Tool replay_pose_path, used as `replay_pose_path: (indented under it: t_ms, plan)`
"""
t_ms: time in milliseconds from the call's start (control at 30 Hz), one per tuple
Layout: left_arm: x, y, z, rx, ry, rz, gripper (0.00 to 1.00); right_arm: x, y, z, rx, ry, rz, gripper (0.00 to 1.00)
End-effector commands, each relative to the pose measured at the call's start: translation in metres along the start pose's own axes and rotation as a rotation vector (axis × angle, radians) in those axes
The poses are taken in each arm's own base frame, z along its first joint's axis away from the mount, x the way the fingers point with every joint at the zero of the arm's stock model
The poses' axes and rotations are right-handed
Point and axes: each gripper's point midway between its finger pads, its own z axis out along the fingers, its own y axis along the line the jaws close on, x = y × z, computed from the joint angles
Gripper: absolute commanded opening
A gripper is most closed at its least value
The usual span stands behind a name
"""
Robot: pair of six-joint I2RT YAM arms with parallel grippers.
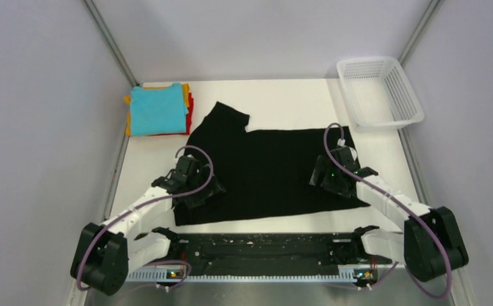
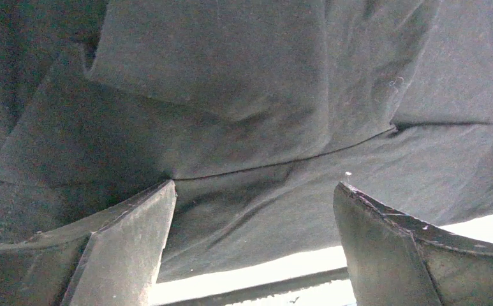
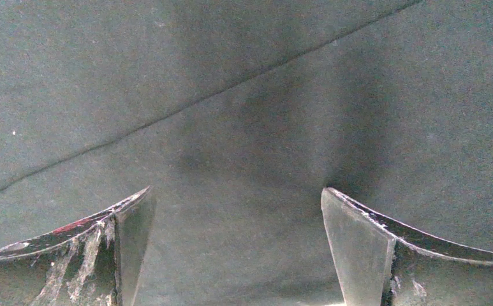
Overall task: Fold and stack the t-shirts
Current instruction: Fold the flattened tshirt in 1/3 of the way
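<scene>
Matt black cloth t-shirt (image 1: 275, 169); white plastic mesh basket (image 1: 379, 92).

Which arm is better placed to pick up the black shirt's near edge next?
Left, likely. The left gripper is open right by the black shirt's edge, with the table showing just past it. The right gripper, also open, faces almost only cloth.

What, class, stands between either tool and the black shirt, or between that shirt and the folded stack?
Nothing visible. The left tool and right tool hang open directly over the black shirt, with only cloth beneath them. Only bare table lies between the shirt and the stack; the basket sits far right.
</scene>
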Motion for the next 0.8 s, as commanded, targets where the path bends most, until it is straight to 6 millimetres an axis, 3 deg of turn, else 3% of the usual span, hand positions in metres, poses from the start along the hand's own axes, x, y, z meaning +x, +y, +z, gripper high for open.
replay_pose_path:
  t_ms: [0, 167, 333, 600, 700, 767]
  plan:
    - [0.035, 0.037, -0.004, -0.144, 0.04, -0.114, 0.99, 0.058, -0.031, -0.02, 0.081, 0.155, 0.058, 0.99]
    - [0.042, 0.046, -0.016, -0.206, 0.008, -0.111, 0.99, 0.071, -0.029, -0.03, 0.033, 0.163, 0.116, 0.99]
    - [0.046, 0.047, -0.023, -0.215, -0.001, -0.113, 0.99, 0.078, -0.039, -0.035, 0.073, 0.169, 0.136, 0.99]
    - [0.01, 0.025, -0.032, -0.21, -0.116, -0.059, 0.99, 0.08, -0.037, -0.039, 0.065, 0.174, 0.166, 0.99]
    - [-0.001, 0.012, -0.036, -0.199, -0.128, -0.036, 0.99, 0.068, -0.034, -0.041, 0.054, 0.118, 0.17, 0.99]
    - [-0.012, -0.002, -0.044, -0.173, -0.151, -0.005, 0.99, 0.044, -0.024, -0.047, 0.027, 0.047, 0.167, 0.99]
